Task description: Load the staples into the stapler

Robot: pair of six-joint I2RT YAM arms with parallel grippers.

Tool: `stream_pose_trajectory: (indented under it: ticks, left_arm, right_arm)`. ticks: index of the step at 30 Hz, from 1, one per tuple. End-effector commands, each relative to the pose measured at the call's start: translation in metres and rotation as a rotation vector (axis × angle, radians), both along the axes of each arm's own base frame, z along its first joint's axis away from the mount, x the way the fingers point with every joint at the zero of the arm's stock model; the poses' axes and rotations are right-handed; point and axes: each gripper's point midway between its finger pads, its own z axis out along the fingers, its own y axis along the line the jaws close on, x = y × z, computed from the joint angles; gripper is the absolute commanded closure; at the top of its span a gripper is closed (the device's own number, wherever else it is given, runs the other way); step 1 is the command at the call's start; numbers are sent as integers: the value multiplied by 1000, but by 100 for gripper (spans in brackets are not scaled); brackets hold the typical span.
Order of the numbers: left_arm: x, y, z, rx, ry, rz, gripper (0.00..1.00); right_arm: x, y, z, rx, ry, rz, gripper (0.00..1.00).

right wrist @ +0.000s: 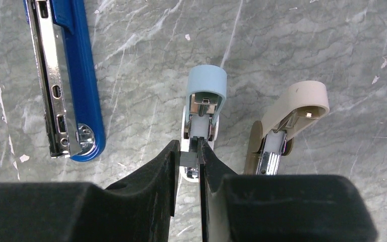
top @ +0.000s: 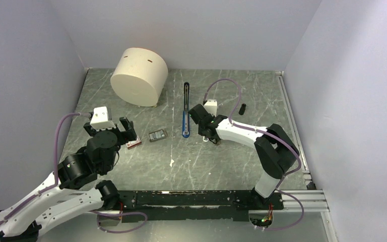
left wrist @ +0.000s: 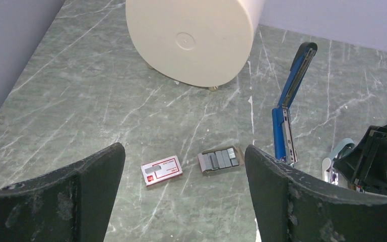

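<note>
Stapler lies open on the counter — staples beside it, not yet loaded.

The stapler (top: pixel 185 122) is splayed flat near the middle of the counter (top: pixel 216 166), one half pointing away from the arms, the nearer blue half showing its metal channel. The staples (left wrist: pixel 219 160) — a grey ribbed block — sit just left of the blue half, apart from it. The red-and-white box (left wrist: pixel 161 170) lies just left of them. The left end effector (left wrist: pixel 183 151) hovers near the box and staples with fingers spread wide, holding nothing. Right of the stapler, the right end effector (right wrist: pixel 197 150) is pinched nearly closed on a small grey strip of staples, at an open pale-blue mini stapler. A beige piece (right wrist: pixel 295 103) lies just beside that one. A cream drum (top: pixel 139 75) stands at the back left.
</note>
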Motion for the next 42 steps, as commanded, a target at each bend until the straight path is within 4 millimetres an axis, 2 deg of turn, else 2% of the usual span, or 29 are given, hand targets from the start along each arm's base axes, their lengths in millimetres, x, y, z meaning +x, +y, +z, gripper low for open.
stream_pose_trajectory:
  ticks: [1, 17, 42]
  left_arm:
    - [1, 1, 6, -7, -17, 5, 7]
    - [1, 1, 6, -8, -17, 7, 8]
    - [1, 1, 6, -5, -14, 8, 7]
  right_arm:
    - [6, -8, -7, -29, -25, -23, 78]
    - [3, -12, -7, -34, -23, -30, 78]
    - [-1, -12, -19, -48, 8, -13, 78]
